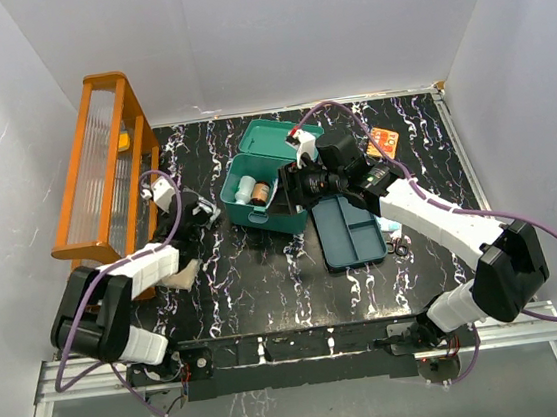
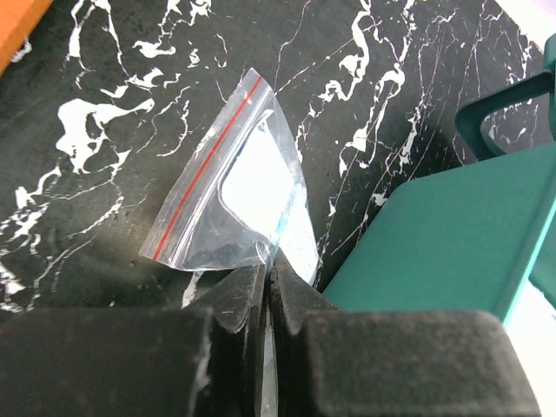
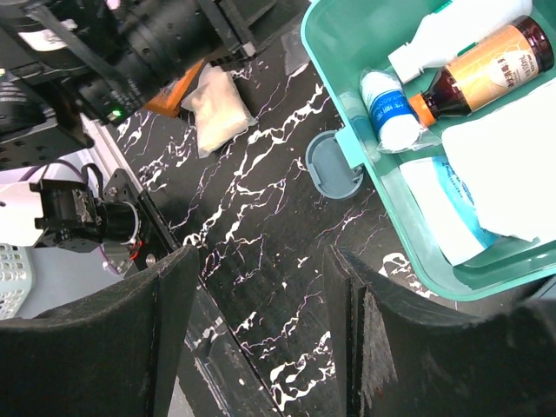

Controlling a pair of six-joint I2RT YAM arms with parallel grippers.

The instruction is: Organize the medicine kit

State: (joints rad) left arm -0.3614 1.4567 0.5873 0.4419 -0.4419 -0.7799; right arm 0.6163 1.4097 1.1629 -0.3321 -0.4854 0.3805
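Black bench (image 1: pixel 268 290) with white marble veining, which plain white walls (image 1: pixel 268 28) are enclosing on three sides. The left pincer (image 2: pixel 268 276) is pinching one corner of a clear zip bag (image 2: pixel 230 195) with a red seal stripe, fingers pressed together on the film. The bag is standing out ahead of it over the veined surface. To that pincer's right, the teal medicine kit (image 2: pixel 452 234) is sitting on the bench. An orange rack (image 1: pixel 103 168) is standing at its far left. The right pincer (image 3: pixel 261 261) is hanging spread apart, gripping nothing, above bare bench. The kit's uncovered box is lying ahead and to its right, holding a brown bottle (image 3: pixel 478 74) and white packets. The tray insert (image 1: pixel 350 231) is lying on the bench beside the box, under the right arm.
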